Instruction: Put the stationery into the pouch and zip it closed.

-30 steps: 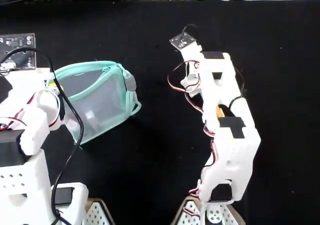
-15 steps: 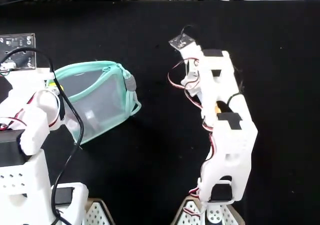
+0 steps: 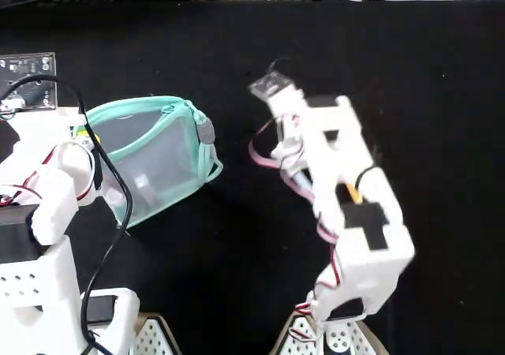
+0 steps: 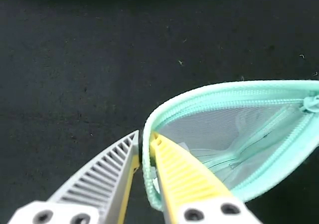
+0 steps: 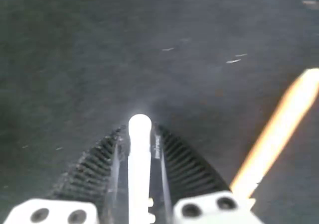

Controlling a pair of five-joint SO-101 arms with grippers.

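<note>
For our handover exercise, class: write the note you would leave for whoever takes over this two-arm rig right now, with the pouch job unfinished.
Left gripper: shut on the rim of the mint-green mesh zip pouch, open on the black tablecloth.
Right gripper: shut on a slim white stick-shaped item, apart from the pouch.
A blurred orange stick shows beyond it.
Done: pouch held open, white item gripped.
To do: white item in, probably the orange one too, then zip closed.
</note>
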